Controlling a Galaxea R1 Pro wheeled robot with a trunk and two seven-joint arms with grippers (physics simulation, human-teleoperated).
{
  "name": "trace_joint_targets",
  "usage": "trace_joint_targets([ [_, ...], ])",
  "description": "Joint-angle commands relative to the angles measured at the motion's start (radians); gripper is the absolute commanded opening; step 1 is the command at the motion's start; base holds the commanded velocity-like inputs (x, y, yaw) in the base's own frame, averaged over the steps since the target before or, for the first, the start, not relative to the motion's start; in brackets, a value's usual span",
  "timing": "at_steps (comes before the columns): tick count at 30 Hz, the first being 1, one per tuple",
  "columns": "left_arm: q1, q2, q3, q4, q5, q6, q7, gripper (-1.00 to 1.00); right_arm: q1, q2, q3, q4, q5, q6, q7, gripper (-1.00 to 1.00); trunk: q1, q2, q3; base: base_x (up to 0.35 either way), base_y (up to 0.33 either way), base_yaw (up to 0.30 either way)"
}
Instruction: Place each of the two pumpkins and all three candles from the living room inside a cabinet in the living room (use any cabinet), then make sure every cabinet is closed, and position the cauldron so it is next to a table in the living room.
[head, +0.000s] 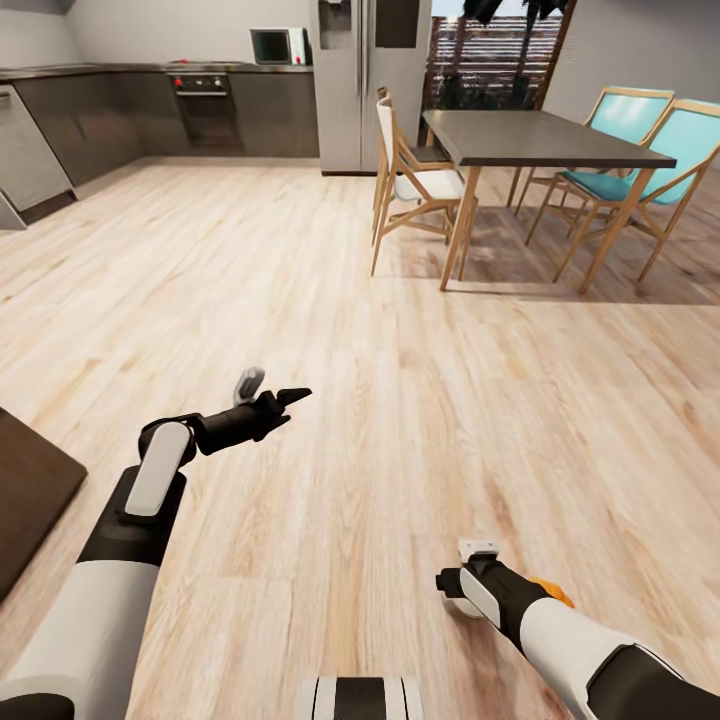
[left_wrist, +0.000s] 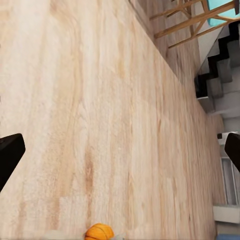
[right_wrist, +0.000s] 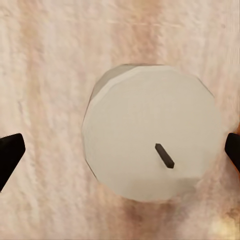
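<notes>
A squat pale candle (right_wrist: 152, 132) with a dark wick stands upright on the wood floor. My right gripper (right_wrist: 120, 150) hangs straight above it, open, with one fingertip on each side and apart from the wax. In the head view that gripper (head: 452, 585) sits low at the right over the candle (head: 462, 606). An orange pumpkin (head: 553, 592) peeks out from behind the right forearm, and the left wrist view catches the pumpkin (left_wrist: 99, 231) too. My left gripper (head: 285, 400) is held out over bare floor, open and empty (left_wrist: 120, 152).
A dark-brown wooden slab (head: 30, 490) juts in at the left edge. Ahead on the right stand a dining table (head: 540, 140) and several chairs (head: 410, 185). Kitchen counters (head: 150, 110) and a fridge (head: 370, 80) line the back wall. Dark stairs (left_wrist: 217, 75) show in the left wrist view.
</notes>
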Motion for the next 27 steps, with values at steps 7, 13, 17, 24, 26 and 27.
trace_joint_targets([
  [7, 0.000, -0.001, 0.001, 0.000, 0.001, 0.000, -0.001, 1.00, 0.000, 0.001, 0.002, -0.001, 0.002, 0.000, 0.000, 1.00, 0.000, 0.000, -0.004, 0.000, 0.000, 0.000],
  [13, 0.000, -0.002, 0.000, 0.000, 0.001, -0.002, -0.001, 1.00, 0.000, 0.001, 0.003, -0.003, 0.004, -0.002, 0.001, 1.00, 0.000, 0.000, -0.004, 0.072, -0.136, 0.000],
  [17, 0.000, -0.002, 0.001, 0.000, 0.001, -0.002, -0.001, 1.00, 0.000, 0.000, 0.003, -0.006, 0.005, -0.004, 0.003, 1.00, 0.000, 0.000, -0.004, 0.050, -0.071, 0.000],
  [24, 0.000, -0.002, 0.000, 0.000, 0.001, -0.003, -0.001, 1.00, 0.000, -0.003, 0.000, -0.007, 0.004, -0.006, 0.003, 1.00, 0.000, 0.000, -0.004, 0.012, -0.008, 0.000],
  [26, 0.000, -0.002, 0.001, 0.000, 0.001, -0.003, -0.001, 1.00, 0.000, -0.004, 0.000, -0.007, 0.004, -0.006, 0.004, 1.00, 0.000, 0.000, -0.004, 0.011, -0.001, 0.000],
  [27, 0.000, -0.002, 0.001, 0.000, 0.001, -0.003, -0.001, 1.00, 0.000, -0.003, 0.000, -0.006, 0.004, -0.006, 0.005, 1.00, 0.000, 0.000, -0.004, 0.006, -0.001, 0.000],
])
